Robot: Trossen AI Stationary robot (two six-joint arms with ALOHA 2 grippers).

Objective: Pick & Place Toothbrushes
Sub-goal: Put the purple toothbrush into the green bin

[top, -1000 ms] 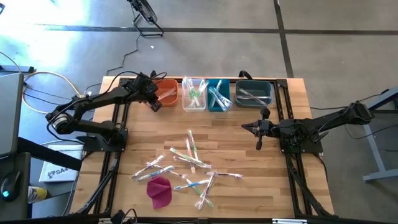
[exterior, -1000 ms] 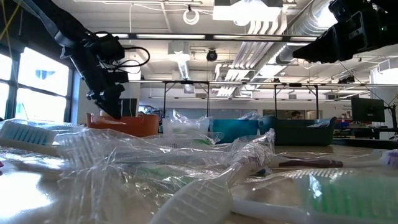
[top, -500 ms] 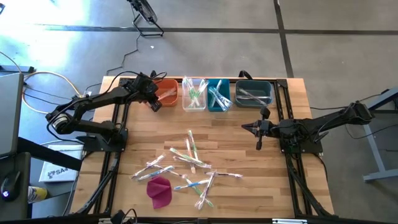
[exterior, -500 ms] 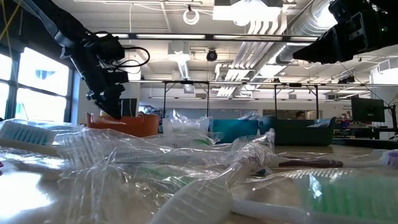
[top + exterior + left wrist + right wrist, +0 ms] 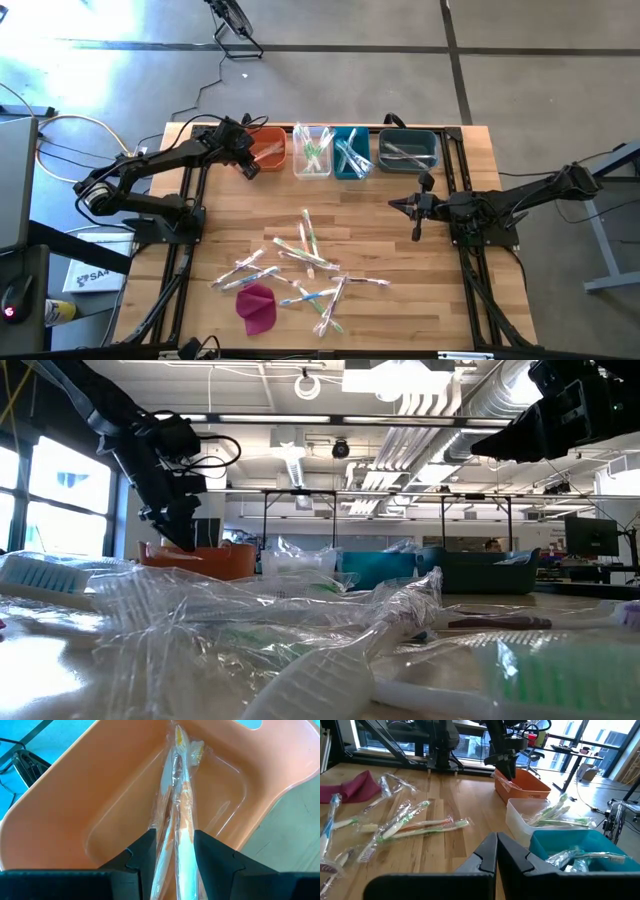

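Note:
My left gripper (image 5: 248, 162) hangs over the orange bin's (image 5: 270, 148) near left corner, part open above a wrapped toothbrush (image 5: 176, 795) with an orange and white handle. In the low view the left gripper (image 5: 180, 532) stands just above the bin's rim (image 5: 205, 558). Several more wrapped toothbrushes (image 5: 300, 262) lie scattered flat on the table's middle and near part. My right gripper (image 5: 393, 204) waits shut and holding nothing above the table's right half; its wrist view shows the right gripper (image 5: 496, 851) closed. My left gripper holds nothing; the toothbrush lies in the bin, wrapper and all, below its two parted fingers. The fingers slant down from the table's left side and lie along the brush. The bristle end (image 5: 189, 749) points away into the orange bin.
A clear bin (image 5: 312, 152), a teal bin (image 5: 352, 154) and a dark grey-blue bin (image 5: 408, 150), each with wrapped brushes inside, stand in a row right of the orange one along the far edge. A magenta cloth lump (image 5: 256, 306) lies near the front edge.

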